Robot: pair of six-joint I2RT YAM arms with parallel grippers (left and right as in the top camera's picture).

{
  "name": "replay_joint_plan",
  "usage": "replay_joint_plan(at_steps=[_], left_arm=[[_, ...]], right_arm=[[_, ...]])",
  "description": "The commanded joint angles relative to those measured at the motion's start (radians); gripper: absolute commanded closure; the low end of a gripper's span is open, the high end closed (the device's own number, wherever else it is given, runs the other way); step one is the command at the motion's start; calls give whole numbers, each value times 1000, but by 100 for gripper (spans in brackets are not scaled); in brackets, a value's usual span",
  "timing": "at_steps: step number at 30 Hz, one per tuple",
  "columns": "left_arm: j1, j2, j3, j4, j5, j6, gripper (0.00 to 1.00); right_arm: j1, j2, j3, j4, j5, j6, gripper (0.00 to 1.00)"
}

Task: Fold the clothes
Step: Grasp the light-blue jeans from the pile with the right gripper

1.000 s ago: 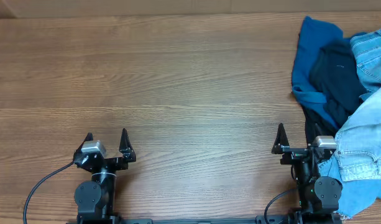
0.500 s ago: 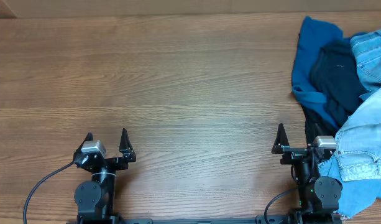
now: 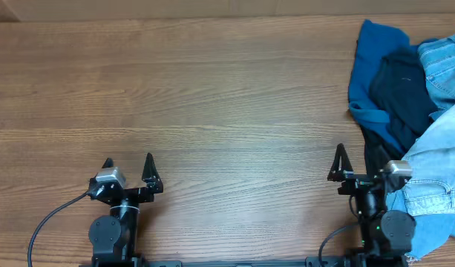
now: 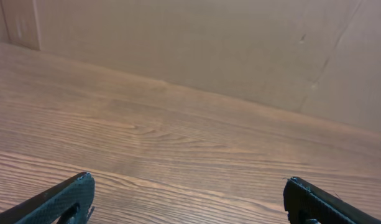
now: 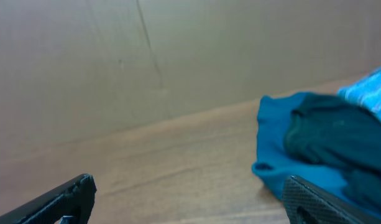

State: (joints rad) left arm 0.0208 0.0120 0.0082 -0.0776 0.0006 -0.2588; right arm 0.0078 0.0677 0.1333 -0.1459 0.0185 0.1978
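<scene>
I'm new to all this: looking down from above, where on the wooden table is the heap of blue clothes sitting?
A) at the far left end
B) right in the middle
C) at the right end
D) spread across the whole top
C: in the overhead view the heap of royal blue, dark navy and pale denim clothes is bunched at the right end of the wooden table.

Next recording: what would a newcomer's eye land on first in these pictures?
The heap of clothes at the right edge of the wooden table: a royal blue garment, a dark navy garment on it, and pale denim jeans spilling down beside the right gripper. Both that and the left gripper sit open and empty at the near edge.
</scene>
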Motion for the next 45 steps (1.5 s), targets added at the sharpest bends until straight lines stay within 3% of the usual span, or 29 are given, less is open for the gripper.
replay_joint_plan(at_steps=[1, 6, 10, 11, 14, 20, 25, 27, 30, 32, 33, 36, 39, 42, 45], left_arm=[[6, -7, 80, -34, 26, -60, 0], [7, 97, 345, -185, 25, -59, 0], [7, 394, 636, -452, 116, -59, 0], [7, 435, 673, -476, 144, -59, 0], [7, 564, 774, -502, 219, -55, 0], [7, 597, 780, -514, 237, -56, 0], [7, 597, 780, -518, 237, -56, 0], [7, 597, 780, -521, 237, -56, 0], [7, 597, 780, -522, 237, -56, 0], [7, 597, 780, -522, 237, -56, 0], [7, 597, 780, -524, 237, -56, 0], [7, 597, 780, -525, 237, -56, 0], [7, 597, 780, -525, 237, -56, 0], [7, 597, 780, -525, 237, -56, 0], [7, 597, 780, -526, 237, -56, 0]], right_arm=[[-3, 140, 192, -80, 71, 13, 0], [-3, 497, 518, -288, 77, 13, 0], [-3, 785, 778, -544, 12, 12, 0], [-4, 800, 782, -553, 32, 13, 0], [-75, 870, 782, -666, 293, 233, 0], [-427, 1166, 770, -718, 208, 248, 0], [-531, 1411, 770, -697, 205, 305, 2], [-536, 1440, 770, -688, 205, 305, 12], [-536, 1437, 772, -686, 181, 304, 46], [-535, 1426, 793, -706, 140, 304, 92], [-531, 1406, 842, -747, 81, 286, 96], [-501, 1332, 989, -854, -35, 186, 96], [-367, 1211, 1199, -980, -270, 62, 95], [-69, 1140, 1269, -968, -396, 70, 93], [238, 1201, 1268, -864, -397, 136, 92]])
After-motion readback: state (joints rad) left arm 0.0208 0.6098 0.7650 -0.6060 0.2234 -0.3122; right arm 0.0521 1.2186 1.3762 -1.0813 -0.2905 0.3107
